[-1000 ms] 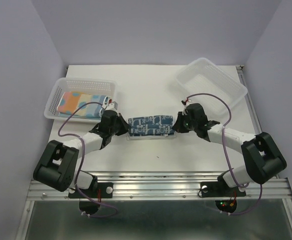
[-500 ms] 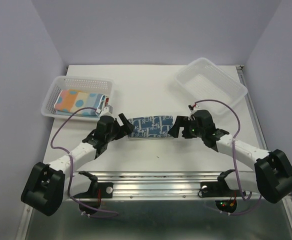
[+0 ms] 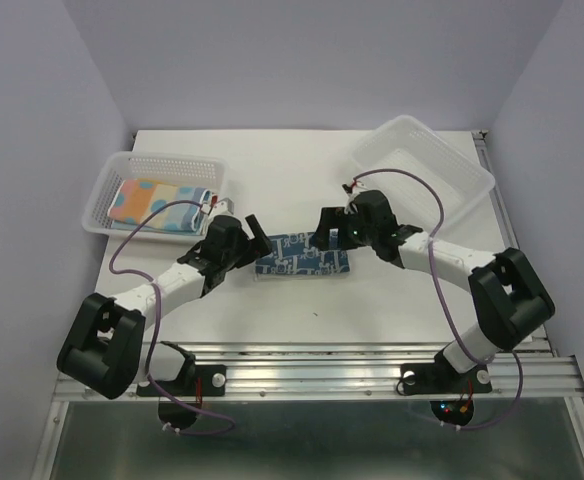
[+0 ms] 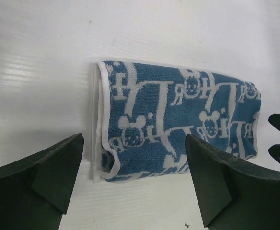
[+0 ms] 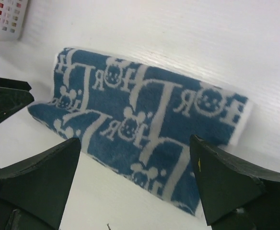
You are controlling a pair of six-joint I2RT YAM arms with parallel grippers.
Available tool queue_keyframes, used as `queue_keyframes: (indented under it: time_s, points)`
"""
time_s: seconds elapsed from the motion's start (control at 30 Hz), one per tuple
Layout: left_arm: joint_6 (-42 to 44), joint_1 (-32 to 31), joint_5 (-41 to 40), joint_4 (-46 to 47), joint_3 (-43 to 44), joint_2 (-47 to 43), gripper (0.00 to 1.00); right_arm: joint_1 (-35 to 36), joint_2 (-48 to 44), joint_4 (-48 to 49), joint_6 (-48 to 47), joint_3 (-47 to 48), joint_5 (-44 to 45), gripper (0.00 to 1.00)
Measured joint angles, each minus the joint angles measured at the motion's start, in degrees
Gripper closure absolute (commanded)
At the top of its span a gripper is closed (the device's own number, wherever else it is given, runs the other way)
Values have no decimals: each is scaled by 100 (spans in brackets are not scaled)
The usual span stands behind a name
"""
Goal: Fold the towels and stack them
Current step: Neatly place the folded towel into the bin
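Blue-white towel point(image 3: 302, 253) is folded into a long strip, flat on the table point(image 3: 272, 170), near-center, between the two arms. Folded layers and white hem show at its L end in the L wrist cam.

L gripper point(image 4: 134, 138): jaws spread wide, nothing held. Sits at the towel's L end, and the fingers point(image 4: 53, 167) frame that end in its own cam. Can't tell whether the tips touch the cloth or the table.

R gripper point(image 5: 135, 140): also spread wide, nothing held. Top cam puts it at the towel's far-R corner. Its own cam looks down the strip with a finger on each side. Contact can't be told either.

Each wrist cam catches the other arm's fingertips at the frame edge, so the grippers face each other across the towel.

Pastel-squares towel point(image 3: 157, 200), orange and blue dots, lies folded in the L basket point(image 3: 107, 195), far-L of the table, just beyond the L gripper.

R basket point(image 3: 422, 165) is at far-R, turned at an angle. No cloth seen in it.
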Motion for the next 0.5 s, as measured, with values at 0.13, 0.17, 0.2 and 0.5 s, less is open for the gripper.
queue_keyframes:
  time_s: [0.13, 0.17, 0.2, 0.5]
  points:
    - [0, 0, -122, -116, 205, 232, 1, 131, 664, 168, -133, 457, -179, 0]
    - [0, 0, -160, -151, 260, 310, 1, 157, 750, 190, -138, 468, -219, 0]
    - [0, 0, -184, -188, 299, 376, 1, 199, 850, 181, -146, 470, -262, 0]
    - [0, 0, -210, -321, 321, 621, 12, 754, 874, 221, -142, 31, -354, 0]
